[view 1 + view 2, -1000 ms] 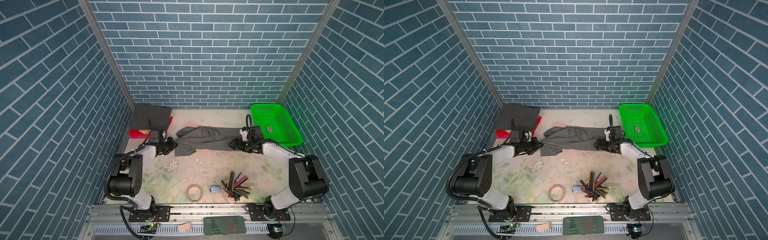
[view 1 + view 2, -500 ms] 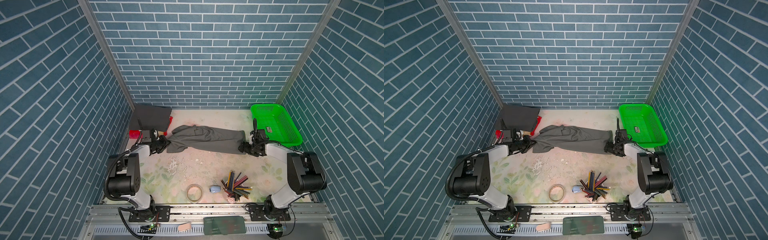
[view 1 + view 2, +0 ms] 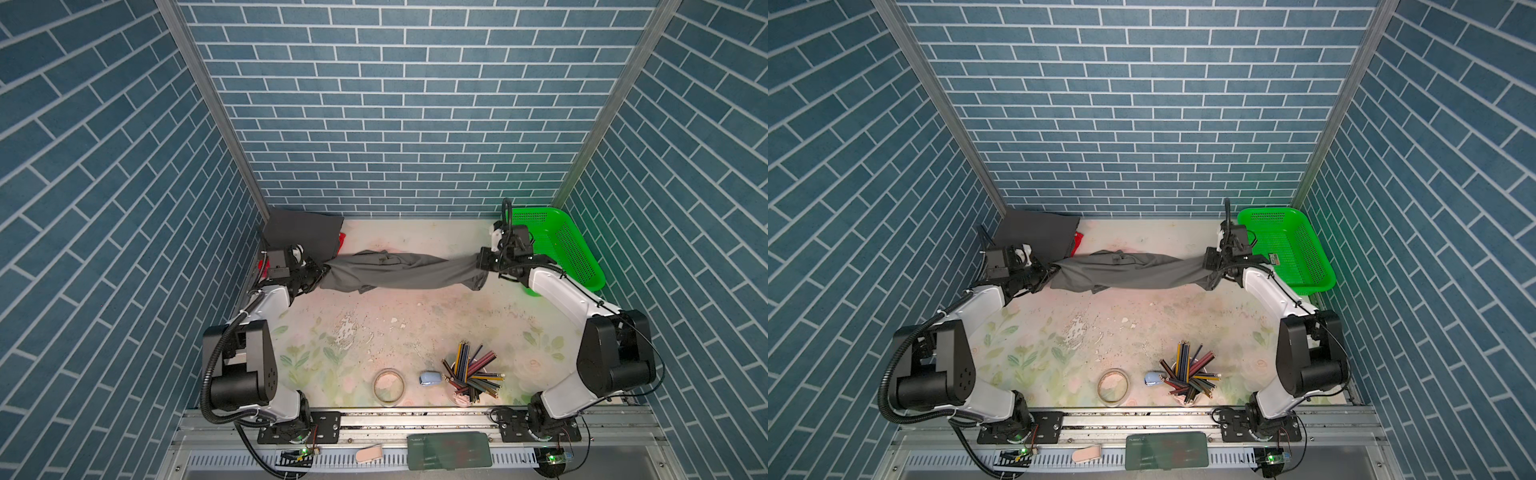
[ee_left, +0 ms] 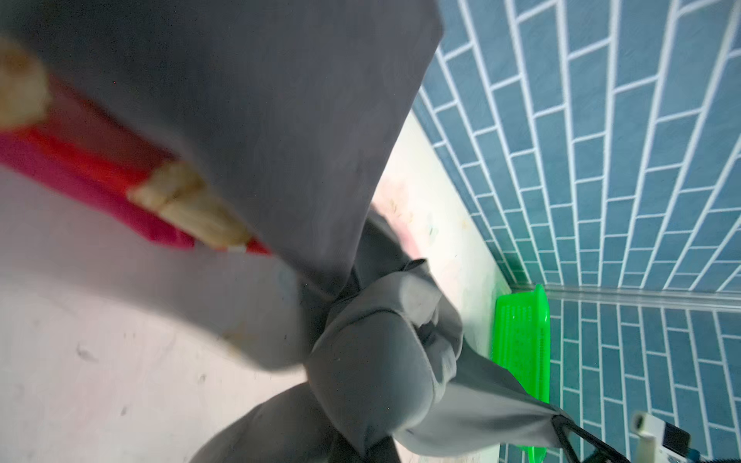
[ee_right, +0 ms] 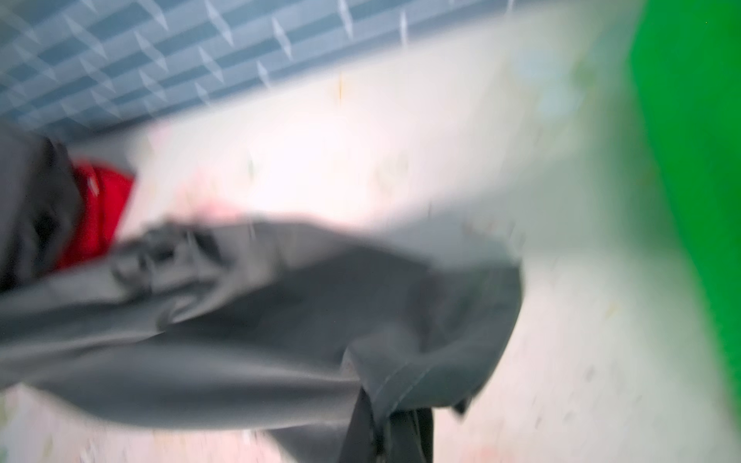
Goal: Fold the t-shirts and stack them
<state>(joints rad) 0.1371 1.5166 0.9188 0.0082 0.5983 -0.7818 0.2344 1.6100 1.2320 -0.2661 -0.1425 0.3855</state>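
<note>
Mid-grey t-shirt (image 3: 399, 274), seemingly stretched taut

1. I saw the left arm (image 3: 272, 301) built of glossy white links joined by bulky black motor housings with rounded ends.
2. The right arm (image 3: 561, 293) matched it: white shells, black joints.
3. A ribbed black hose (image 3: 206, 376) looped along the left arm; a thin black cable (image 3: 660, 368) trailed off the right one, with dark ties cinched round its white link.
4. Each base sat on a black mounting plate (image 3: 328, 432) with silver screws.
5. The left pincer (image 3: 319, 275) and right pincer (image 3: 483, 262) were black.
</note>
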